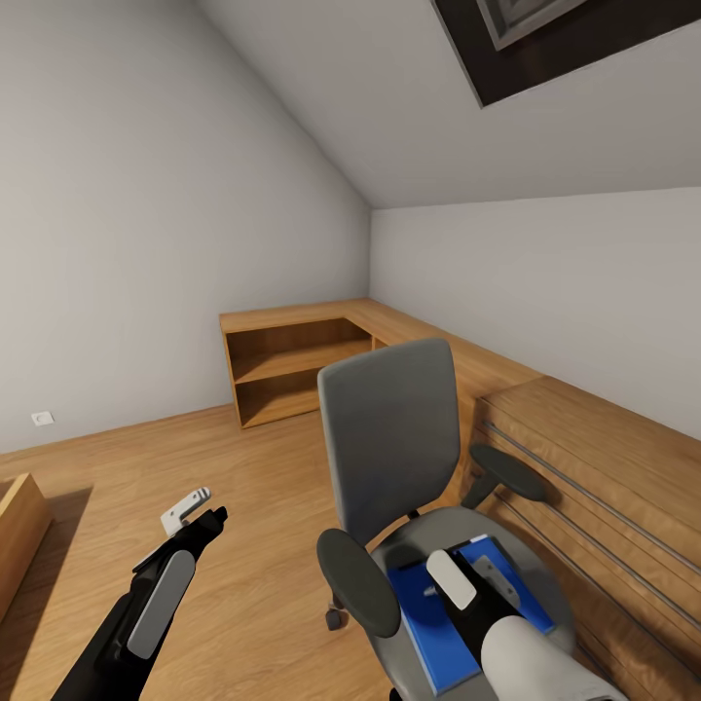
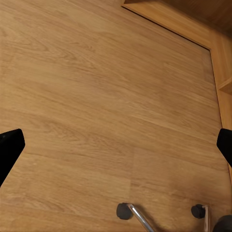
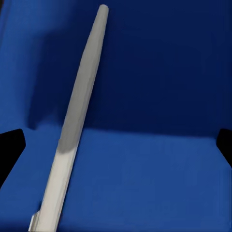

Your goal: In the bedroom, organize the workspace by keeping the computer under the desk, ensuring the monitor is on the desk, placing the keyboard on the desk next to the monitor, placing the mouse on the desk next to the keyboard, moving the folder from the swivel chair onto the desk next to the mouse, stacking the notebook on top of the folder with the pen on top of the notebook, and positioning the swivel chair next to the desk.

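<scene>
**Hovering over the blue folder on the chair seat**

Reaching down over the seat, the right gripper (image 1: 477,599), black with a pale oval pad on its back and a white rounded forearm behind it, hangs close above the flat bright blue rectangular folder (image 1: 440,623). In the right wrist view its two dark fingertips (image 3: 9,150) stand wide apart at the frame's edges, and between them is the folder's smooth matte surface (image 3: 145,145). A slim pale grey pen (image 3: 72,125), tapered to a rounded tip, lies slantwise on that blue cover.

The folder rests flat on the padded grey seat of the swivel chair (image 1: 389,438), between two black oval armrests. The chair's tall back is a soft-looking grey slab with rounded corners.

On the left, the left gripper (image 1: 195,516), a black arm with a grey oval pad and a light metal bracket at its end, hangs over the floor, clear of the chair. Its wrist view shows its fingertips (image 2: 9,147) spread wide above bare boards, with a chrome chair leg (image 2: 142,217) and black casters near.

Warm honey-toned wood planks (image 1: 243,487) with visible grain cover the floor. Just right of the chair runs a low light-wood cabinet (image 1: 604,467) with horizontal grooves; farther off, an open light-wood shelf unit (image 1: 292,365) fills the corner under smooth grey walls and a sloped ceiling.
</scene>
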### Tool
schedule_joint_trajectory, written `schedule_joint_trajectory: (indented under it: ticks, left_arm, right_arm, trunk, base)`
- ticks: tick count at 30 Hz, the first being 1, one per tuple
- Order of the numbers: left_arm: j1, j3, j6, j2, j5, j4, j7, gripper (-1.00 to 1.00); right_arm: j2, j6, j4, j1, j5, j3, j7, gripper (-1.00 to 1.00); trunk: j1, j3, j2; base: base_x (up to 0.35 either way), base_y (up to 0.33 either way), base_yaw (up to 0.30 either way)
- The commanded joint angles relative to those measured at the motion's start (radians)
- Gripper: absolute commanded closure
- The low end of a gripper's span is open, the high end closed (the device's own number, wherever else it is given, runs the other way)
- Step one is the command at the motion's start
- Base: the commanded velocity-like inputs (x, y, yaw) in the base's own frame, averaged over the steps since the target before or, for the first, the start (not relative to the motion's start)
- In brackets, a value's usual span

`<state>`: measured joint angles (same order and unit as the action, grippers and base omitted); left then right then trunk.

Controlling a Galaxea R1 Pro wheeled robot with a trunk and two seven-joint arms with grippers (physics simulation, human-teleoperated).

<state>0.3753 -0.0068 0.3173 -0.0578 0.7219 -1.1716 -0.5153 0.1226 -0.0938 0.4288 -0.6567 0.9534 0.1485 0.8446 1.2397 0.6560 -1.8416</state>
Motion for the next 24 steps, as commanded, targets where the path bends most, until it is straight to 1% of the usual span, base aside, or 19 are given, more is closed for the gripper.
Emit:
schedule_joint_trajectory:
  ticks: [1,4,7,11,12,24]
  left_arm:
    - [0.000,-0.001,0.003,0.000,0.007,-0.002,-0.006,-1.00]
    - [0.000,-0.001,0.004,0.000,0.007,-0.002,-0.006,-1.00]
    - [0.000,0.000,0.004,0.000,0.007,-0.002,-0.006,-1.00]
    - [0.000,0.000,0.004,0.000,0.007,-0.002,-0.006,-1.00]
    - [0.000,-0.001,0.005,0.000,0.007,-0.002,-0.006,-1.00]
    - [0.000,-0.001,0.005,0.000,0.007,-0.002,-0.006,-1.00]
  right_arm:
    - [-0.001,-0.008,0.000,0.000,0.010,0.005,0.006,-1.00]
    - [-0.001,-0.003,0.000,0.000,0.001,0.005,0.014,-1.00]
    - [-0.001,-0.001,0.000,-0.001,-0.006,0.006,0.048,-1.00]
    - [0.000,0.001,0.001,-0.001,-0.037,0.007,0.079,-1.00]
    - [0.001,0.001,0.000,-0.001,-0.053,0.007,0.087,-1.00]
    - [0.001,0.002,-0.001,-0.001,-0.060,0.006,0.088,-1.00]
  trunk:
    - [0.000,0.001,0.000]
    - [0.000,0.001,0.000]
    - [0.000,0.001,0.000]
    - [0.000,0.001,0.000]
    - [0.000,0.001,0.000]
    - [0.000,0.001,0.000]
  base:
    - [0.000,0.000,0.000]
    - [0.000,0.000,0.000]
    - [0.000,0.000,0.000]
    - [0.000,0.000,0.000]
    - [0.000,0.000,0.000]
    - [0.000,0.000,0.000]
